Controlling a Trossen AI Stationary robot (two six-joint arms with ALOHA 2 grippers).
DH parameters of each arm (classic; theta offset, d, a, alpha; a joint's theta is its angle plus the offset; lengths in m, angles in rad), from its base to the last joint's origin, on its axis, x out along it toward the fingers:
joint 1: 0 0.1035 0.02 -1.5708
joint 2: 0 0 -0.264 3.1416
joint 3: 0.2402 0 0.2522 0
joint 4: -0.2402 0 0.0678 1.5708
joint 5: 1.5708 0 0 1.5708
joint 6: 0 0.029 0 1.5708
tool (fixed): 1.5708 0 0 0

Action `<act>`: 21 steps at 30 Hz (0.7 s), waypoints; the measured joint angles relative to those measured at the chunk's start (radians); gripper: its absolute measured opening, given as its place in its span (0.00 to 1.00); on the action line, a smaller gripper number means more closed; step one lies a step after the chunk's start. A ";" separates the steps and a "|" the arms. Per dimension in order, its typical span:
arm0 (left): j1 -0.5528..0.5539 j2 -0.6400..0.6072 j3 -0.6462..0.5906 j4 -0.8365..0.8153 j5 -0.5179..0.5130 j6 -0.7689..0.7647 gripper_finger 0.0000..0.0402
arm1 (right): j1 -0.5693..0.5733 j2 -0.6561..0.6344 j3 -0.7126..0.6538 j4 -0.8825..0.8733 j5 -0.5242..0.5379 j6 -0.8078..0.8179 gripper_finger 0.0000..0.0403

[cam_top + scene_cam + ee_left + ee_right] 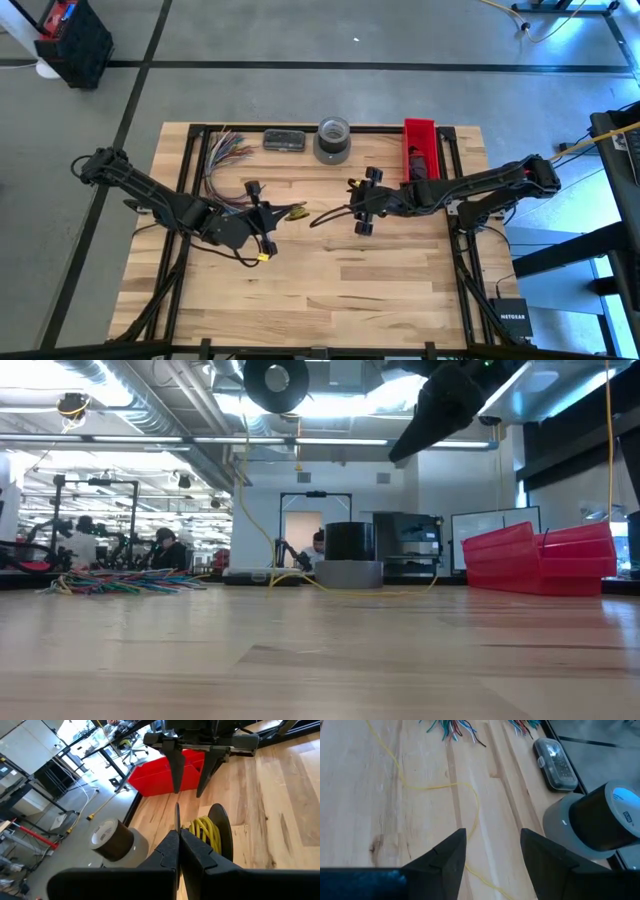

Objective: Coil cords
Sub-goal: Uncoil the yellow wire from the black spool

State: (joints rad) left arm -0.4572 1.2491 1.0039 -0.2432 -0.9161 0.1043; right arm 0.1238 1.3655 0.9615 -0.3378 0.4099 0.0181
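The near half of the wooden table is bare planking between the black side rails, the widest open room on the surface. At mid-table on the left, the left gripper has its two fingers pressed together, clamped on the rim of a thin black spool wound with yellow cord; a strand of that cord trails over the planks toward the right. The spool is lifted off the wood. Facing it from the right, with a short gap of bare wood between the two, the right gripper hangs above the table with its fingers partly open and nothing between them, the yellow strand running on the wood below. Farther back on the left lies a fan of multicoloured wires, its ends reaching toward the rear edge. Along the rear edge sit a small dark case, then just beside it a grey tape roll with a darker roll stacked on top, then a red bin near the back right corner, close behind the right arm. Beyond the table's edges is grey floor.
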 joint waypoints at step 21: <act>0.001 0.000 0.000 0.024 0.000 0.004 0.00 | 0.000 0.131 0.000 0.268 -0.074 -0.184 0.48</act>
State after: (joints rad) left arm -0.4564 1.2495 1.0039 -0.2188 -0.9160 0.1087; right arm 0.1238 1.4963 0.9611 -0.0697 0.3360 -0.1661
